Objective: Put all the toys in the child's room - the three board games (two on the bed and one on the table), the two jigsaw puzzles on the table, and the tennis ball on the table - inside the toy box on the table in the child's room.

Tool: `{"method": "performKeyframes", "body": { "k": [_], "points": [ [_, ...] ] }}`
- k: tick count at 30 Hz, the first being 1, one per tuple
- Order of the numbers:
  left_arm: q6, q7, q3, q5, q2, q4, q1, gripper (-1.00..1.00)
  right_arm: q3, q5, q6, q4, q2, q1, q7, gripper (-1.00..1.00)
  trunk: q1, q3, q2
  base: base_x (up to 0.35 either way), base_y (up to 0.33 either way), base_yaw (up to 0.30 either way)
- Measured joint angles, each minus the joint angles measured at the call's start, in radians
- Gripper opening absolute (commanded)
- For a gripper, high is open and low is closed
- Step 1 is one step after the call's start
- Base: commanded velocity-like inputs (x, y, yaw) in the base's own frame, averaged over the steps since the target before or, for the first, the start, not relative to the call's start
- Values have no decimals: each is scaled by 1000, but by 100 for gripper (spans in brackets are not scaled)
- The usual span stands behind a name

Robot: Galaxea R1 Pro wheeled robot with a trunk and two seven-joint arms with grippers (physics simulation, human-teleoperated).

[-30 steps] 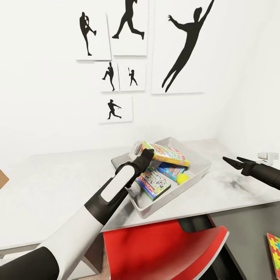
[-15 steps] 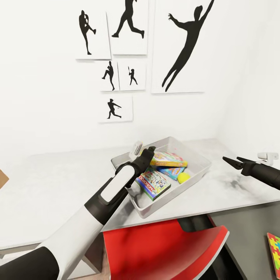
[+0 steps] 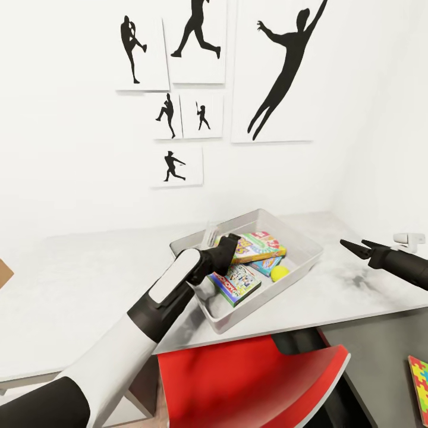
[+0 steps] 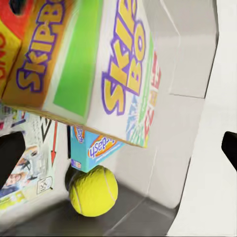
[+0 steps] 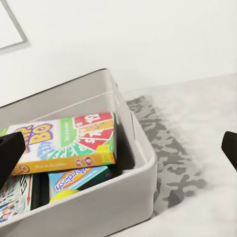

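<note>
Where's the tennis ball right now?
In the head view the tennis ball lies inside the toy box, toward its right side, beside the small blue board game.

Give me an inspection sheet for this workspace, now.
Surface: pale grey table, mottled, adjoining a dark grey top.
Job's things: toy box holds the yellow-orange board game lying on the blue board game, a green-edged board game and the tennis ball; one jigsaw puzzle lies on the dark top.
Clutter: nothing seen.
Hands: left hand over the box, open, empty; right hand open, above the table.
Cables: nothing seen.
Surroundings: silhouette pictures on a white wall; red chair.
</note>
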Motion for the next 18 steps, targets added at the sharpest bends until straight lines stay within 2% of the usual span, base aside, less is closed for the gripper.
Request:
{"method": "performKeyframes", "body": {
  "k": [1,4,7,9,11,18],
  "points": [
    [-1,8,2,25,0,-7,-1,100,0,0,0,0,0,0,0,100,0,0,0,0,0,0],
    [-3,29,9,54,0,-33,-2,100,1,0,0,0,0,0,0,100,0,0,0,0,0,0],
    [-4,104,61,110,1,-57,-2,100,2,0,-1,0,1,1,0,100,0,0,0,0,0,0],
    [-5,164,98,170,4,-84,-2,100,2,0,-1,0,0,1,0,100,0,0,0,0,0,0],
    [-5,200,114,194,6,-108,-2,100,3,0,-3,0,1,1,0,100,0,0,0,0,0,0],
    [-4,270,153,222,11,-162,-3,100,6,1,-8,0,0,1,-1,100,0,0,0,0,0,0]
  ]
}}
